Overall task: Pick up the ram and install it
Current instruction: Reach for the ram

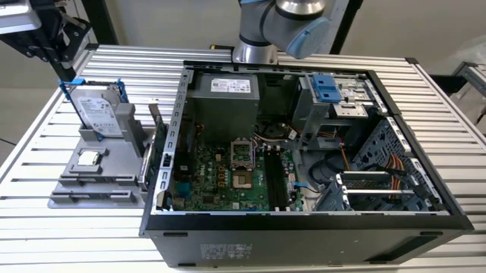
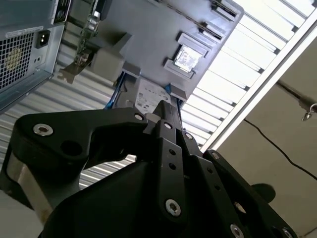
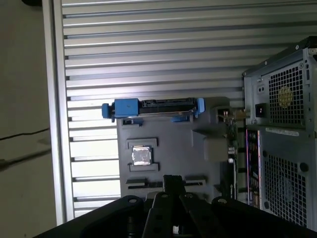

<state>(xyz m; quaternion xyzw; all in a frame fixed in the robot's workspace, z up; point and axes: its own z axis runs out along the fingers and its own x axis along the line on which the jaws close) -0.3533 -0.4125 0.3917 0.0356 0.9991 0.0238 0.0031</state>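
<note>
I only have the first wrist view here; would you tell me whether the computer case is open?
Observer: Yes. In the exterior view the computer case lies open upward, with the motherboard exposed.
Operator: Thank you. How does the ram sit?
Observer: In the exterior view the ram stands on edge in the grey holder, beside the computer case.
Operator: And where is the gripper?
Observer: In the exterior view the gripper hangs close above the hard drive; whether they touch, I cannot tell.
</note>
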